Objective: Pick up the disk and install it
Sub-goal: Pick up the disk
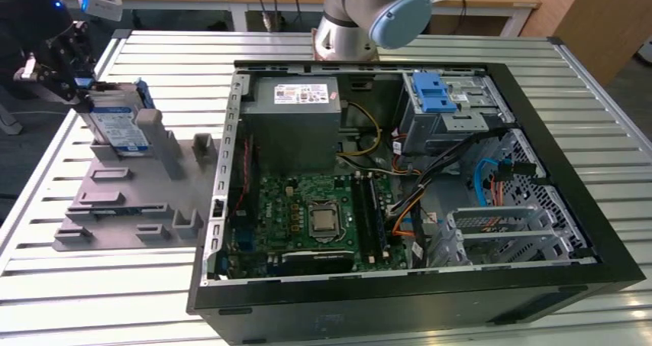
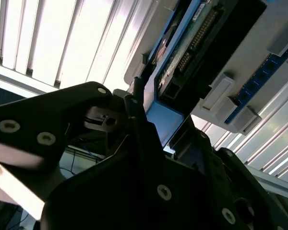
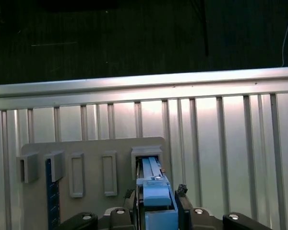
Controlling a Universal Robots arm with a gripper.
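The disk (image 1: pixel 114 128) is a silver-grey drive with a blue and white label in a blue bracket. It stands on edge in a slot of the grey holder plate (image 1: pixel 122 201), at the exterior view's left. My gripper (image 1: pixel 79 94) is at its upper end, closing on the disk. In the first wrist view the blue bracket end (image 3: pixel 156 199) sits between the dark fingers (image 3: pixel 183 203), above the holder's slot (image 3: pixel 146 155). The second wrist view shows the same blue end (image 2: pixel 165 117) at my gripper (image 2: pixel 158 125).
An open black computer case (image 1: pixel 570 208) lies on the slatted metal table (image 1: pixel 102 300). Inside are a grey power supply (image 1: pixel 295 109), a green motherboard (image 1: pixel 316 216) and a silver drive cage with a blue latch (image 1: pixel 438 94). The arm's base (image 1: pixel 356 17) stands behind the case.
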